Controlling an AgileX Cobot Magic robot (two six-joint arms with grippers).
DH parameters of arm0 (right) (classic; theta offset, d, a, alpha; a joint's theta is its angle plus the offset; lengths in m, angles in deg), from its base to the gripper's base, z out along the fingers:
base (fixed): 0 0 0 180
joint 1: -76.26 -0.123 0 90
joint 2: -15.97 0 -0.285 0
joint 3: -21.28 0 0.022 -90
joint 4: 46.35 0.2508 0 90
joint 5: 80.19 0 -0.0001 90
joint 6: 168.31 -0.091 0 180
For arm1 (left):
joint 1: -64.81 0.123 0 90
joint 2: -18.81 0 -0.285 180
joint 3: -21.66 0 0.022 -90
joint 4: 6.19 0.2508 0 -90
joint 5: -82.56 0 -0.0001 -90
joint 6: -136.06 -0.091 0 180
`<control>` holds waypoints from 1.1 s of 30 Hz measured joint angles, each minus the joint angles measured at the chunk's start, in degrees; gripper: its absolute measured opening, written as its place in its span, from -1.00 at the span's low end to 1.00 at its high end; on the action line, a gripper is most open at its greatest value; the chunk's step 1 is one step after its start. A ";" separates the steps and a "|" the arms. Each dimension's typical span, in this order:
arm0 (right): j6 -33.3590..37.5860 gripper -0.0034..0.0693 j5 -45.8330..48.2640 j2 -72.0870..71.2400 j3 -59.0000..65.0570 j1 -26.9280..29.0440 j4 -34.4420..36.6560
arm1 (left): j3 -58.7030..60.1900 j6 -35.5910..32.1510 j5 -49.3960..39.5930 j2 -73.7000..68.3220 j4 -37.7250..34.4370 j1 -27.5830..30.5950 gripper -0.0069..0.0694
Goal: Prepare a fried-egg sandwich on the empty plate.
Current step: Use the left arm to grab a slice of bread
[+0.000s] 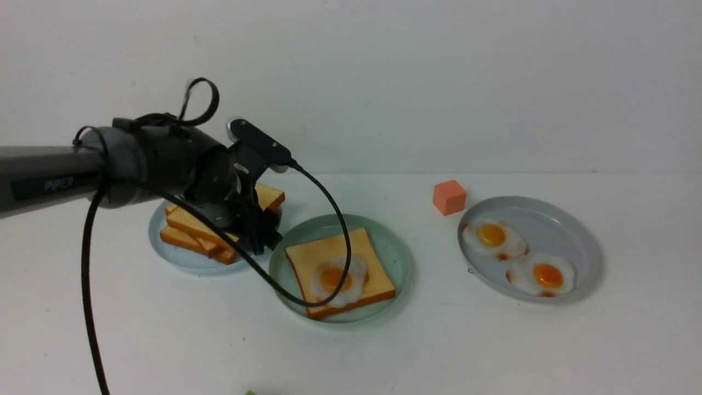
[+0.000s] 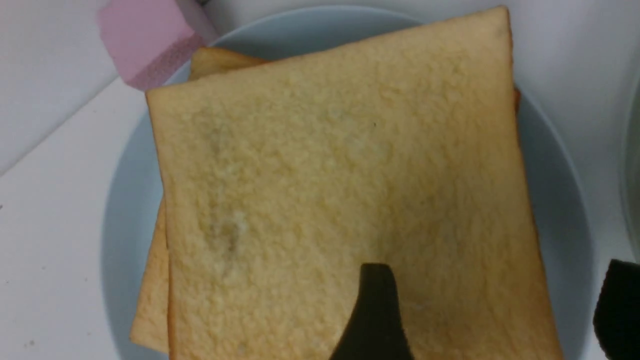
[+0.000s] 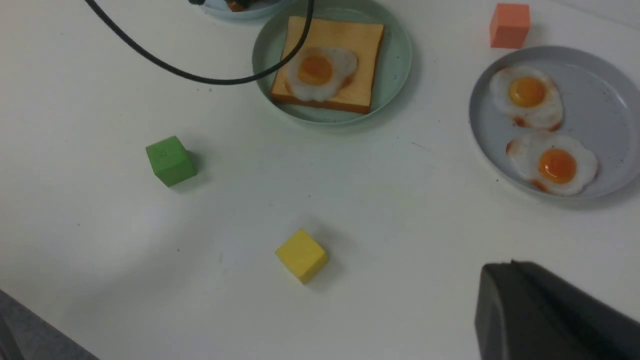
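The mint-green plate (image 1: 396, 249) holds one toast slice (image 1: 318, 255) with a fried egg (image 1: 335, 280) lying uncovered on top; they also show in the right wrist view (image 3: 327, 37). My left gripper (image 1: 261, 241) is open and low over the toast pile (image 1: 189, 227) on the pale blue plate (image 1: 174, 259). In the left wrist view the gripper (image 2: 495, 310) has one finger (image 2: 375, 310) over the top slice (image 2: 330, 190) and the other (image 2: 617, 310) past its edge. My right gripper (image 3: 510, 267) is shut and empty, above the table's front.
A grey plate (image 1: 581, 241) with two fried eggs stands at the right. An orange cube (image 1: 449, 197) sits behind it. A green cube (image 3: 170, 161) and a yellow cube (image 3: 301, 255) lie near the front. A pink block (image 2: 145, 40) sits by the blue plate.
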 joint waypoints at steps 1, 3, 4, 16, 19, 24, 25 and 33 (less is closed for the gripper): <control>0.00 -0.84 0.00 0.00 0.00 0.00 0.06 | 0.00 0.00 0.35 -0.47 0.73 0.00 0.60; 0.00 -0.84 0.00 0.00 0.00 0.00 0.11 | -0.05 0.00 0.46 -0.86 1.56 0.00 0.58; 0.00 -0.83 0.00 0.00 0.00 0.00 0.18 | -0.05 0.00 0.62 -1.07 2.08 0.00 0.54; 0.00 -0.81 0.06 0.00 0.00 0.00 0.63 | -0.26 0.00 0.98 -1.36 3.01 -0.03 -0.36; 0.00 -0.81 0.06 0.00 0.00 0.00 0.63 | -0.32 0.00 0.83 -1.13 3.01 -0.09 -0.51; 0.00 -0.81 0.06 0.00 0.00 0.00 0.63 | -0.15 0.00 -0.82 2.48 3.51 -0.14 -0.54; 0.00 -0.80 0.06 0.00 0.00 0.00 0.63 | -0.19 0.00 -0.82 2.74 3.51 -0.14 -0.54; 0.00 -0.79 0.19 -0.27 0.00 0.00 -0.28 | 1.28 0.00 -5.30 13.74 1.69 -1.99 -0.54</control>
